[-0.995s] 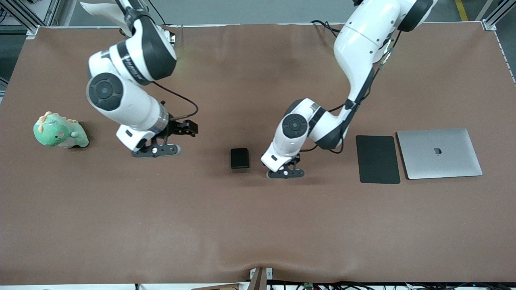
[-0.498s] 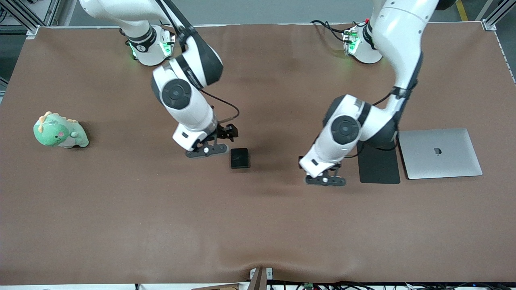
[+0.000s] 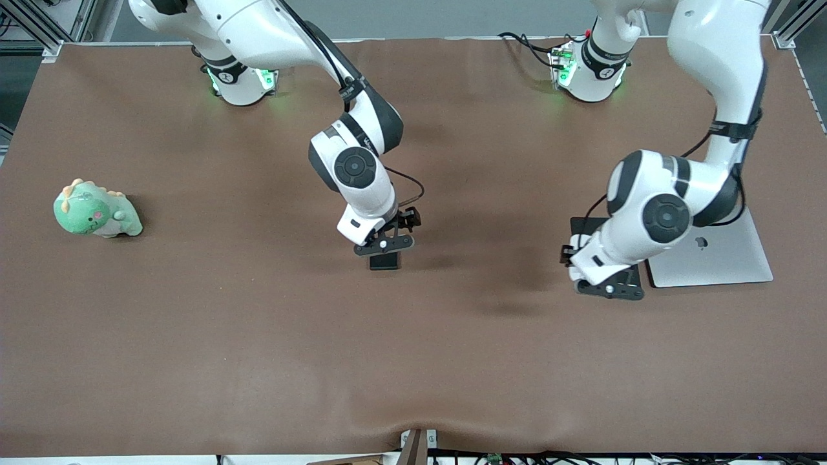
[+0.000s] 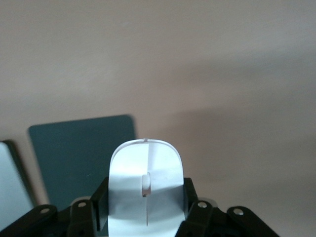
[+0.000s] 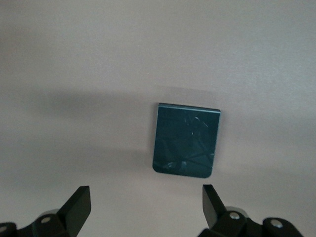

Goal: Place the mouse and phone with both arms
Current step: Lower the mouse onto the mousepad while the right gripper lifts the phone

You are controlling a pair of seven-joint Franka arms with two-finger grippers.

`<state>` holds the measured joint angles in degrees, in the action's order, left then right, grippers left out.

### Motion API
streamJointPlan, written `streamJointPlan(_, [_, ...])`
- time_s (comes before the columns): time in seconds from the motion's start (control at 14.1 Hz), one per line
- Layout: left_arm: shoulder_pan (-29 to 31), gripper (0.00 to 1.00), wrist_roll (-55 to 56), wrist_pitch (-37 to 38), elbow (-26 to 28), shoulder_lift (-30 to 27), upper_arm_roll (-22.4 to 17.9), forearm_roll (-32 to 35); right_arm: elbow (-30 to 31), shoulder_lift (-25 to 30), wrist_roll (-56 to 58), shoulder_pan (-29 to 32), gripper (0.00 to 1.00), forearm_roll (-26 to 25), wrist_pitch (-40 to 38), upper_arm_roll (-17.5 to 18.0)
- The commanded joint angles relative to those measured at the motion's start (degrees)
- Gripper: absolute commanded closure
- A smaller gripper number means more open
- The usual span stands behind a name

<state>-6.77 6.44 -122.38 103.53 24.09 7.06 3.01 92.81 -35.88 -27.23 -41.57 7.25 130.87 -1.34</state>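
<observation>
The left gripper (image 4: 147, 219) pinches the mouse (image 4: 146, 190) in its jaws over the mouse pad (image 4: 81, 158); lower it next. The right gripper (image 5: 145, 207), jaws spread, hangs over the phone (image 5: 185, 140) on the bench (image 3: 413, 361).

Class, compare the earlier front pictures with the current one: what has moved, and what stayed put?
Left gripper, shut on the mouse, swung over the mouse pad. Right gripper, open, travelled over the phone. Phone, laptop and plush dinosaur stayed put.
</observation>
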Motion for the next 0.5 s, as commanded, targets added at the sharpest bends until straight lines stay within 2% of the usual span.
streamJointPlan(0.0, [3.24, 0.56, -0.72, 0.47, 3.87, -1.50, 0.50, 0.95, -1.76, -2.17, -1.07, 0.61, 0.00, -2.07, 0.52, -0.60])
streamJointPlan(0.14, [5.01, 0.56, -0.81, 0.12, 5.89, -1.23, 0.50, 1.03, -1.93, -4.27, -1.16, 0.96, 0.00, -2.07, 0.87, -0.69])
streamJointPlan(0.43, [7.91, 0.56, -3.53, -0.84, 8.70, -0.97, 0.50, 1.03, -2.28, -7.71, -0.72, 1.40, 0.00, -2.33, 6.50, -0.86])
